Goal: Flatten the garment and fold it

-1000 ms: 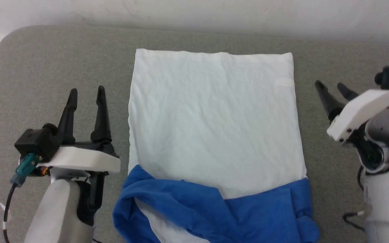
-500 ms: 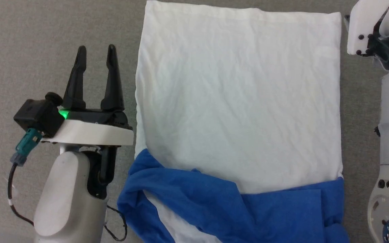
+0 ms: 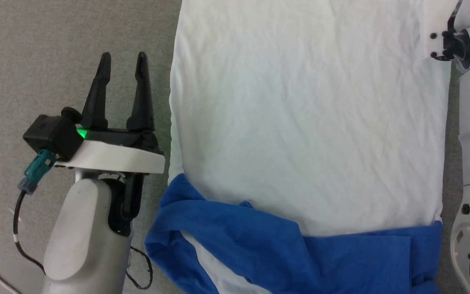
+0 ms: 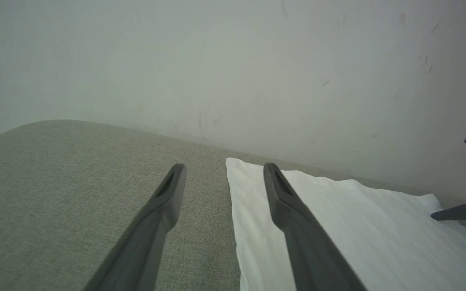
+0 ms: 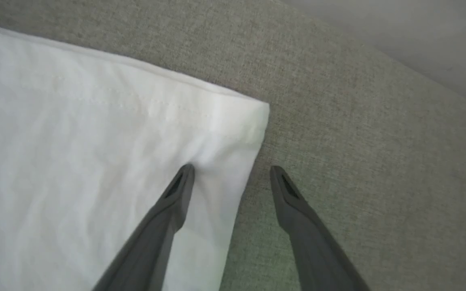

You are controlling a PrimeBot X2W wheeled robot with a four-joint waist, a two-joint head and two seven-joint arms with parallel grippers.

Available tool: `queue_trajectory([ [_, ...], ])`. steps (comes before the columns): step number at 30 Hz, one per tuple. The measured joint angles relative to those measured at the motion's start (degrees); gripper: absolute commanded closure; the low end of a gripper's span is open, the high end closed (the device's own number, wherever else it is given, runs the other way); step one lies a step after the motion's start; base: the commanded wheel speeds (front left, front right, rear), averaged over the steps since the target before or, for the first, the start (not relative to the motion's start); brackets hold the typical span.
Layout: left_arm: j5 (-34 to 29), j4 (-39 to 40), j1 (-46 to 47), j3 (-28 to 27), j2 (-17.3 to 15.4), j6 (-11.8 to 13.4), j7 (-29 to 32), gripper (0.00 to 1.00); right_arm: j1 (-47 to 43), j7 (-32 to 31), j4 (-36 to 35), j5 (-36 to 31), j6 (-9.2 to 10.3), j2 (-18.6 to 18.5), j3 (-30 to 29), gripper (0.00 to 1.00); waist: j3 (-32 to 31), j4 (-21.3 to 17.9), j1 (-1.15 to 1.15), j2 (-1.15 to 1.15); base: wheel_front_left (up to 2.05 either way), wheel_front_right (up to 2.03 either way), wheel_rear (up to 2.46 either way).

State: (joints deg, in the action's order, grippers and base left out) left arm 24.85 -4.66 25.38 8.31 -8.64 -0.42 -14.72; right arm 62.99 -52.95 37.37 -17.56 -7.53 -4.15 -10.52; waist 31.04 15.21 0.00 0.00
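Right of your left gripper (image 3: 123,57), head view: the garment (image 3: 308,134) lies flat on grey padding (image 3: 35,61), with blue sleeves bunched back beside your wrist. The fingers are apart and empty.
Left wrist view: the garment's white corner lies ahead and to the right of your fingers.
Right wrist view: your right gripper (image 5: 231,167) is spread wide, straddling the garment's side edge just short of its corner.

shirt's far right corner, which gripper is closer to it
Right. The right gripper straddles the side edge of the shirt just short of that corner; the left gripper sits beside the opposite edge, over the grey surface.
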Motion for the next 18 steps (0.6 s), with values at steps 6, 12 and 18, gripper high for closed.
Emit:
queue_trajectory([
  [6, 1.0, -2.0, 4.3, 0.6, -1.3, -1.7, 4.9, 0.00, 0.5, -1.8, 0.8, 2.6, -0.02, -0.2, 2.1, 1.00, -0.2, -0.9, -0.01, 0.00, 0.00, 0.00, 0.00],
  [12, 4.0, -7.4, 18.6, 0.2, -5.8, -3.6, 15.8, 0.00, 1.7, -0.7, 0.3, 6.3, -0.02, -0.3, 5.3, 1.00, 0.5, -2.6, 0.00, 0.00, 0.00, 0.00, 0.00],
  [18, 9.4, -17.0, 33.3, -1.1, -8.6, -4.3, 29.9, 0.00, 4.0, 2.0, -0.9, 13.3, -0.02, 0.6, 9.8, 1.00, 1.5, -5.6, 0.00, 0.00, 0.00, 0.00, 0.00],
])
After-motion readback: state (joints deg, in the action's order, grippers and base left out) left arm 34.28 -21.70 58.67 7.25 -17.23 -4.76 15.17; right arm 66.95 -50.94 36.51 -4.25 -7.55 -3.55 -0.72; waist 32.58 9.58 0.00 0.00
